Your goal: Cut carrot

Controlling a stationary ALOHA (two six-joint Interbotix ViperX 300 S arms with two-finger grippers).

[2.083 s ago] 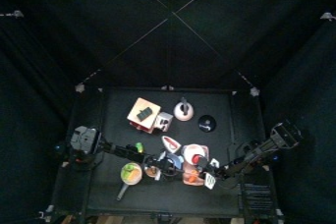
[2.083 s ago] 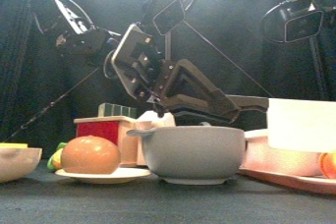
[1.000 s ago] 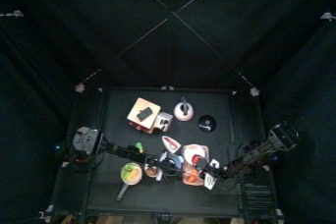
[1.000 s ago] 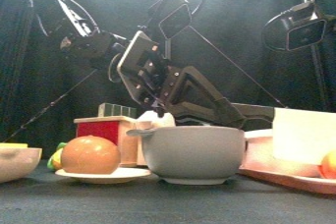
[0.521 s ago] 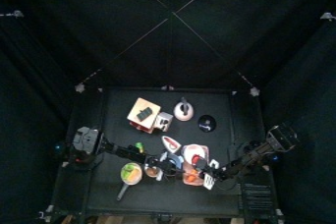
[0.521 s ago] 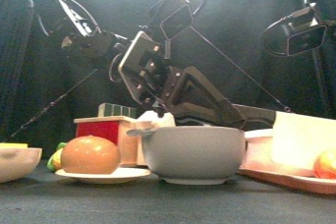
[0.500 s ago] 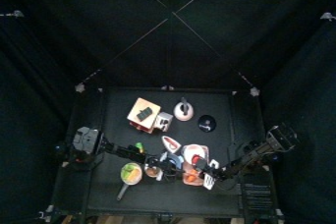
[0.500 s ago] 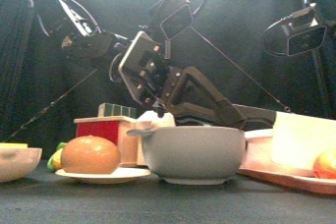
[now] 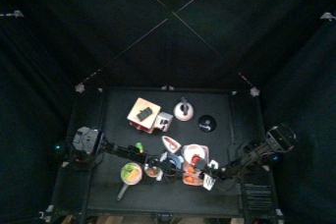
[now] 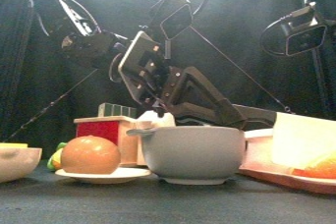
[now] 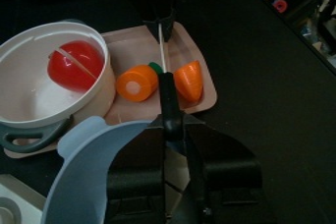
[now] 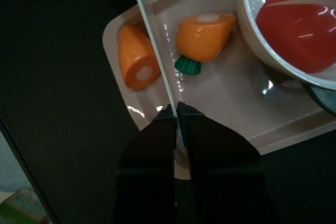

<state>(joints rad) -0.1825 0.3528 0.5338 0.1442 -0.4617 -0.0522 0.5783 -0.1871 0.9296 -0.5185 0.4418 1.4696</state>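
The carrot lies in two orange pieces on the pink cutting board [image 12: 243, 100]: one piece [image 12: 138, 56] on one side of the knife blade [image 12: 151, 41], the other [image 12: 206, 33], with a green tip, on the other side. My right gripper [image 12: 176, 122] is shut on the knife's blade. In the front view the blade [image 10: 308, 135] stands as a cream panel over the carrot [image 10: 315, 169]. My left gripper [image 11: 168, 95] is partly open, the knife's handle between its tips. In the top view the carrot [image 9: 195, 178] shows at the table's front.
A white bowl [image 11: 27, 81] holding a red round thing [image 11: 77, 63] stands on the board. In the front view a grey bowl [image 10: 195, 154], an orange ball on a plate [image 10: 89, 154], a red-and-white box [image 10: 112, 130] and a yellow-green bowl [image 10: 11, 159] stand close. A tan box [image 9: 141, 112] is further back.
The knife blade has come down steadily at the right of the front view, and more orange carrot now shows beneath it. The left arm has barely moved.
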